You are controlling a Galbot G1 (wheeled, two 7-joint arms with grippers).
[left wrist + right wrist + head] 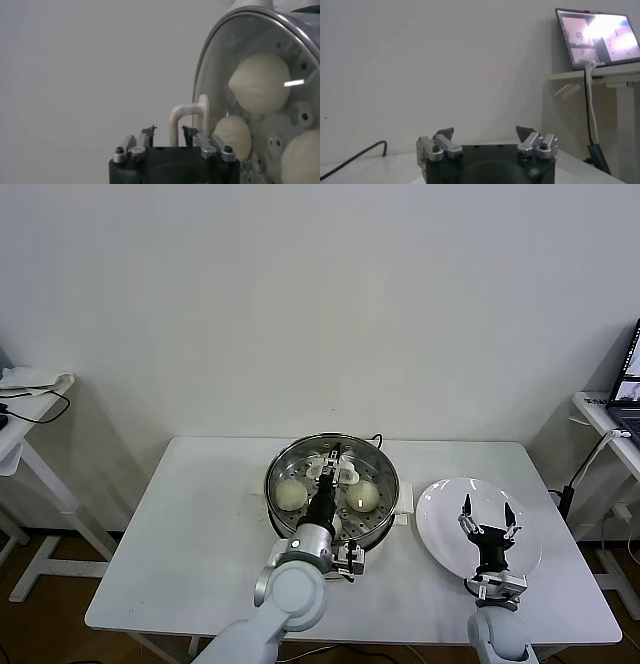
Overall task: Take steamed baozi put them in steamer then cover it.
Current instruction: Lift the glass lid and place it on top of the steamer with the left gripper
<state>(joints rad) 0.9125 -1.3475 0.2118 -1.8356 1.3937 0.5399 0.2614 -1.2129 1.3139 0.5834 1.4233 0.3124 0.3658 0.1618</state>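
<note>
Left gripper (167,131) was opening around the glass lid's white handle (190,116) over the steamer (332,487); right gripper (488,513) hung spread wide above the plate (440,524).

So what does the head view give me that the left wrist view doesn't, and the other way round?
Only the head view shows the whole table, the white plate, and the right tool open above that plate. Only the left wrist view shows the clear glass lid over the buns, with the left tool opening around its white handle. Both show the steamer and baozi inside it.
</note>
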